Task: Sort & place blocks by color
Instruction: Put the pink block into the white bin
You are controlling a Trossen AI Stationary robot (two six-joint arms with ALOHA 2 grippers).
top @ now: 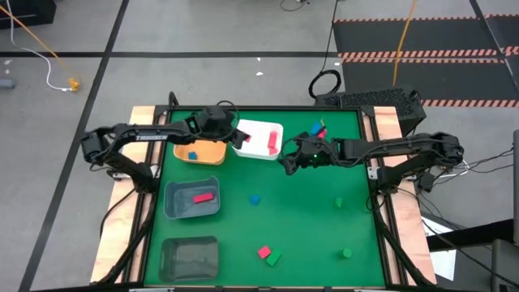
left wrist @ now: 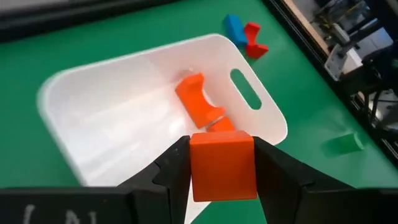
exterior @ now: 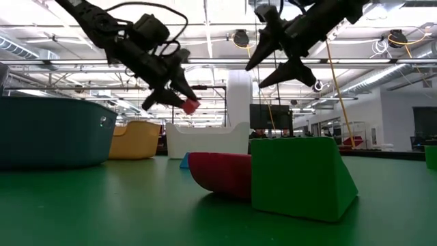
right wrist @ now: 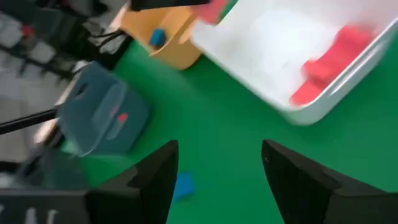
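Nearest the desk's front edge, a red block (top: 263, 252) touching a green block (top: 274, 259) and a green cylinder (top: 346, 254) lie unsorted. Mid-desk, a blue cube (top: 255, 199) and a small green block (top: 339, 202) also wait. The nearer grey plastic bin (top: 190, 256) looks empty; the farther grey bin (top: 172, 197) holds a red bar. At the back, the orange bin (top: 212, 152) holds a blue cube. The left gripper (left wrist: 222, 167) is clamped on a red cube (left wrist: 222, 163) above the white bin (top: 261, 128), which already contains red pieces. The right gripper (right wrist: 219, 171), fingers apart and empty, hovers beside it. Blue and red blocks (top: 318, 129) remain by the back edge. I judge under half done.
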